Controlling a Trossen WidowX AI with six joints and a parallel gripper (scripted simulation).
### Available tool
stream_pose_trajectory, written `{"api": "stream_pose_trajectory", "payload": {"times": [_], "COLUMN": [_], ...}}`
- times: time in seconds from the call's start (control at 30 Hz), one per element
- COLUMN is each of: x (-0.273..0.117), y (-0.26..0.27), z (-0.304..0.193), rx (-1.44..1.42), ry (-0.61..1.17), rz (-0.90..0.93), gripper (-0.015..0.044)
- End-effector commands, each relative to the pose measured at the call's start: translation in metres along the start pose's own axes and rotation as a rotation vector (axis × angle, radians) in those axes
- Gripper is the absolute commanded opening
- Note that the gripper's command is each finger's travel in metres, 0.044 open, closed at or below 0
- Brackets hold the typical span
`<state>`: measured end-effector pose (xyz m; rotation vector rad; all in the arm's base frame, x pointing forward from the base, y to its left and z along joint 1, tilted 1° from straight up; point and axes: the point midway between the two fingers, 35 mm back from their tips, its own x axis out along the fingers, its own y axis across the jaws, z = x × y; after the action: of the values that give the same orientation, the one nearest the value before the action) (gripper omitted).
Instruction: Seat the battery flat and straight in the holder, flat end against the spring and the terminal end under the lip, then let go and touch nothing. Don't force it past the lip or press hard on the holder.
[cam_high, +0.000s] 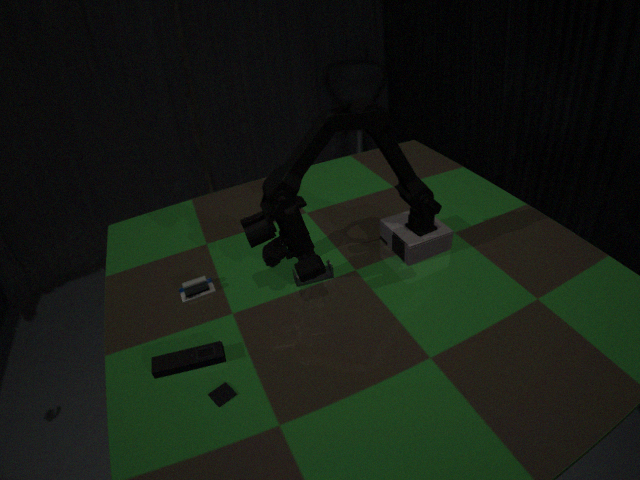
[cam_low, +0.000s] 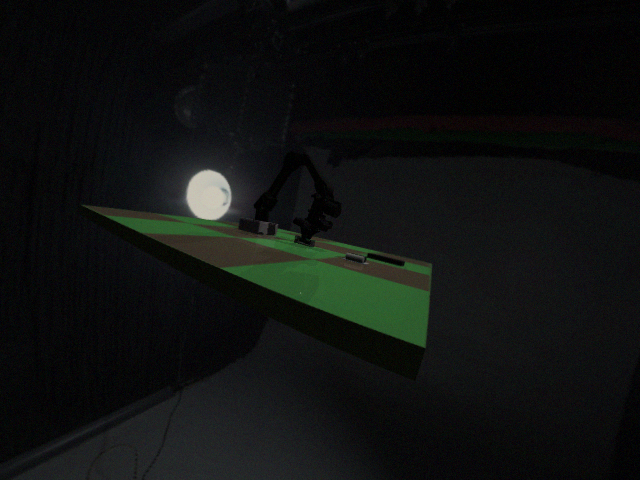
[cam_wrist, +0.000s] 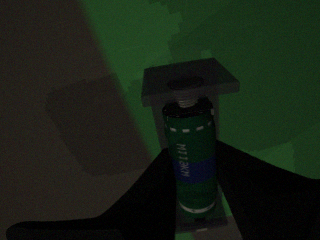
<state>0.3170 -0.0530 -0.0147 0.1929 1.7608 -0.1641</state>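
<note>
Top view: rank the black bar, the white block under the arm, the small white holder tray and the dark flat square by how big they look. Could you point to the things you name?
1. White block (cam_high: 429, 251) (cam_low: 249, 225)
2. Black bar (cam_high: 180, 361) (cam_low: 385, 259)
3. Holder tray (cam_high: 208, 291) (cam_low: 366, 262)
4. Flat square (cam_high: 222, 394)
</note>
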Motion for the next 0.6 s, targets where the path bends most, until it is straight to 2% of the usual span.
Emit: {"api": "stream_pose_trajectory", "payload": {"times": [0.0, 0.57], "x": [-0.0003, 0.0017], "y": [-0.0002, -0.0003], "z": [0.0037, 0.0006], "rx": [0.003, 0.004], "ry": [-0.042, -0.103], "rz": [-0.002, -0.001], "gripper": [0.0074, 0.0074]}}
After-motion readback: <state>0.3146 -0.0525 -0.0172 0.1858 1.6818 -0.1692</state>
